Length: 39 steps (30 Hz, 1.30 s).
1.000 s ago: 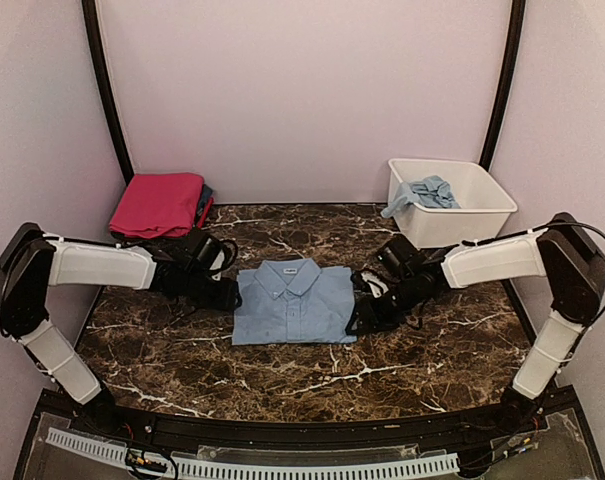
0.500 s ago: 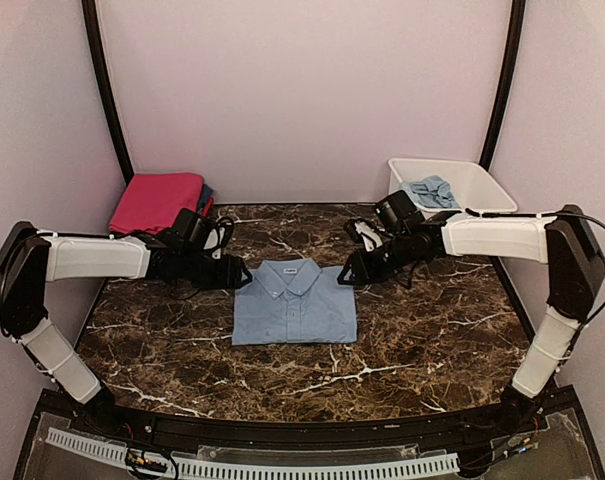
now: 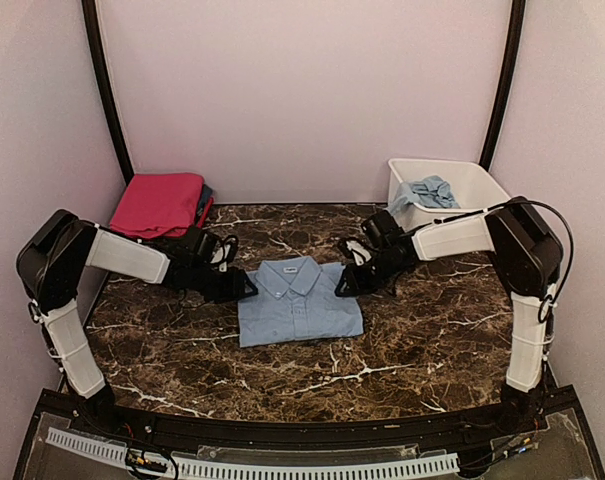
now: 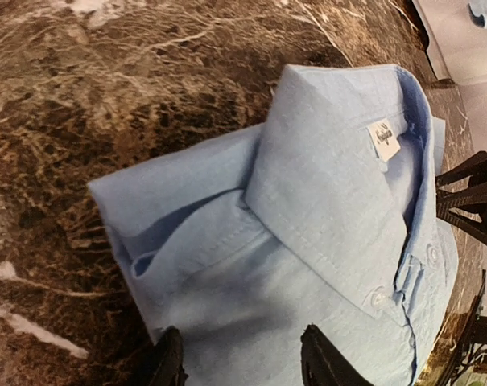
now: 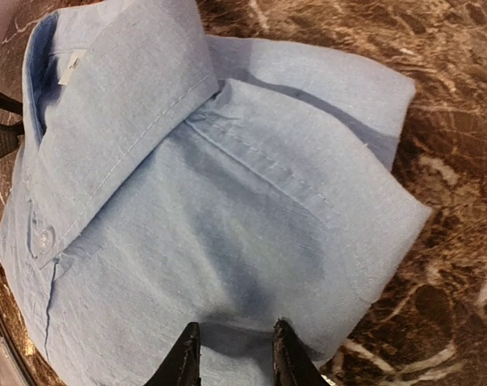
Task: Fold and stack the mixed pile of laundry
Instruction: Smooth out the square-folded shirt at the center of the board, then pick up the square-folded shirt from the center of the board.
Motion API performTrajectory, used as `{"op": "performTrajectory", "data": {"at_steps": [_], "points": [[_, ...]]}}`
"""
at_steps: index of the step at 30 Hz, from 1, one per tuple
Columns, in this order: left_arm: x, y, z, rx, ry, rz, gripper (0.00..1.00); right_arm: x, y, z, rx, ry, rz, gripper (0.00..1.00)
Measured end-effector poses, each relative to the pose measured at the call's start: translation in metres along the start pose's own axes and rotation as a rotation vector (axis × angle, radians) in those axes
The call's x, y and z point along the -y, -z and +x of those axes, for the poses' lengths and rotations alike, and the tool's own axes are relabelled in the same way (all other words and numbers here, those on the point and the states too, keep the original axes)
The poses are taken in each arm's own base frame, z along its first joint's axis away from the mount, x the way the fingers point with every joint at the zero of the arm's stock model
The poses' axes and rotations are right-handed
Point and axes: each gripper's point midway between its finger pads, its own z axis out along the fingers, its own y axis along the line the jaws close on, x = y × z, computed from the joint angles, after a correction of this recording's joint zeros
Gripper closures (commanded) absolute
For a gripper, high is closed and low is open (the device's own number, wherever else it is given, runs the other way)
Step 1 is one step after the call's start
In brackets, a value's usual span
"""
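Note:
A folded pale blue collared shirt point(image 3: 300, 300) lies flat in the middle of the marble table, collar toward the back. My left gripper point(image 3: 244, 286) sits at its back-left shoulder. In the left wrist view that gripper point(image 4: 243, 358) is open, its fingers spread over the shirt point(image 4: 307, 225) near its edge. My right gripper point(image 3: 344, 282) is at the back-right shoulder. The right wrist view shows this gripper point(image 5: 233, 354) with its fingers drawn close but still apart over a creased fold of the shirt point(image 5: 187, 201).
A folded magenta-pink garment point(image 3: 159, 203) lies on a dark piece point(image 3: 205, 200) at the back left corner. At the back right stands a white tub point(image 3: 482, 205) holding a crumpled pale blue garment point(image 3: 427, 192). Purple walls close in the table point(image 3: 422, 340).
Both grippers came in to the shirt's back corners, the right one swinging from the shirt's right side. Both jaws narrowed. The shirt shifted slightly to the right.

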Motion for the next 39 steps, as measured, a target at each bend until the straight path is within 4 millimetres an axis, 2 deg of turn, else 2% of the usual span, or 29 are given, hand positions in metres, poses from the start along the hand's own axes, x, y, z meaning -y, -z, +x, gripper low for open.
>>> {"op": "performTrajectory", "data": {"at_steps": [2,5,7,9,10,11,14,16,18,21,25,29,31,39], "points": [[-0.006,0.001,-0.004,0.013,0.019,-0.001,0.46,0.008,0.002,-0.006,0.012,0.003,0.021,0.71],[-0.017,0.009,-0.007,0.035,0.044,-0.033,0.4,0.019,0.007,-0.014,0.024,0.013,0.064,0.64],[-0.022,0.02,-0.009,0.053,0.064,-0.051,0.38,0.021,0.013,-0.018,0.039,0.038,0.096,0.59],[-0.025,0.039,-0.016,0.091,0.085,-0.061,0.36,0.014,0.024,-0.022,0.058,0.071,0.119,0.54],[-0.025,0.05,-0.021,0.118,0.097,-0.059,0.35,0.002,0.038,-0.027,0.091,0.111,0.129,0.52],[-0.026,0.061,-0.027,0.147,0.111,-0.057,0.33,-0.009,0.04,-0.027,0.094,0.137,0.121,0.5],[-0.029,0.088,-0.039,0.214,0.15,-0.045,0.26,-0.065,0.063,-0.035,0.17,0.284,0.084,0.49],[-0.032,0.099,-0.043,0.238,0.175,-0.042,0.21,-0.108,0.073,-0.034,0.212,0.395,0.043,0.5],[-0.037,0.105,-0.042,0.236,0.205,-0.043,0.15,-0.144,0.074,-0.03,0.231,0.491,0.01,0.52],[-0.045,0.112,-0.032,0.222,0.262,-0.051,0.12,-0.179,0.058,-0.012,0.203,0.607,-0.019,0.56],[-0.05,0.12,-0.023,0.211,0.315,-0.055,0.12,-0.204,0.016,0.017,0.125,0.743,-0.02,0.61],[-0.048,0.124,-0.023,0.216,0.331,-0.045,0.12,-0.212,-0.021,0.046,0.043,0.84,-0.011,0.65],[-0.048,0.124,-0.022,0.213,0.336,-0.043,0.12,-0.216,-0.036,0.054,0.019,0.876,-0.005,0.66],[-0.051,0.121,-0.014,0.191,0.351,-0.045,0.12,-0.224,-0.068,0.055,0.002,0.946,0.008,0.71]]}}
